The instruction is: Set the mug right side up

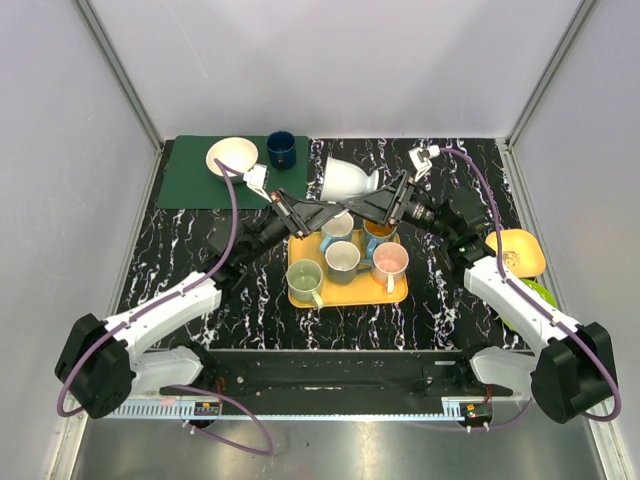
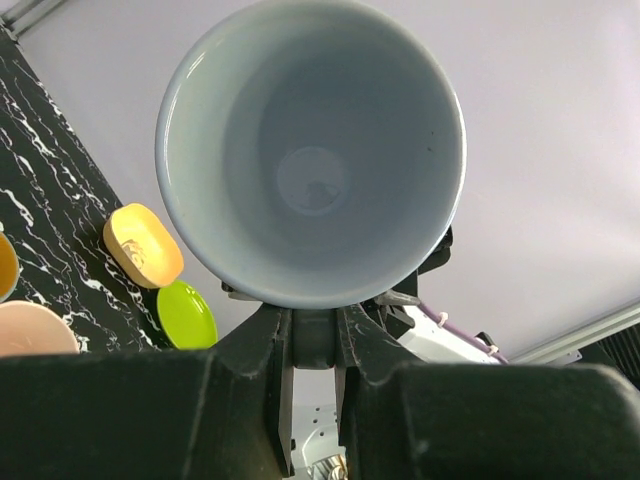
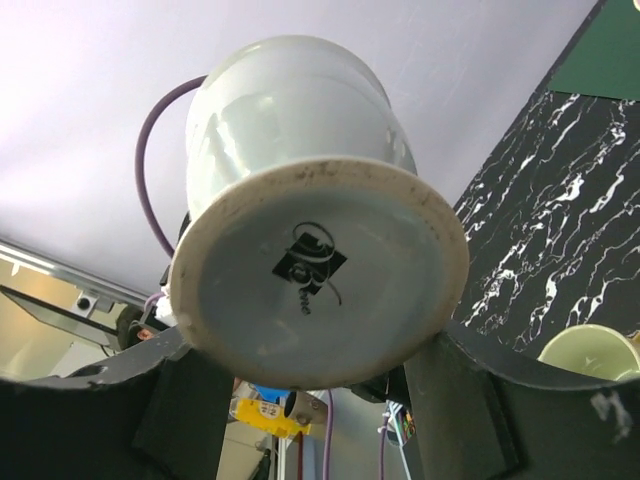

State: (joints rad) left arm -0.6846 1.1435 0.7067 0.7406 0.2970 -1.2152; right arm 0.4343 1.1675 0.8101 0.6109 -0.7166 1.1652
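Between the two grippers, above the tray (image 1: 350, 297) and clear of it, the mug (image 1: 345, 180) lies on its side in the air. Its mouth opens straight back toward the left gripper (image 2: 314, 335). That gripper's fingers are pressed almost together on something at the mug's lower edge, just ahead of them. It looks like the handle, though the fingers hide most of it. A grip there would leave the body free and give a lever for turning.

Opposite, the right gripper (image 3: 320, 395) faces the foot of the mug. Its fingers are spread wide to either side of that flared base and, as far as its wrist view shows, touch it on both sides. So the mug seems carried at both ends, most likely for a handover. The narrow pinch alone might let the mug swing, while a wide hold across the foot steadies it.

The turn looks about half made, with the mouth neither down nor up. Under both grippers, several cups (image 1: 342, 260) stand upright on the tray, so room to set the mug down is tight, and a slip would land on them.
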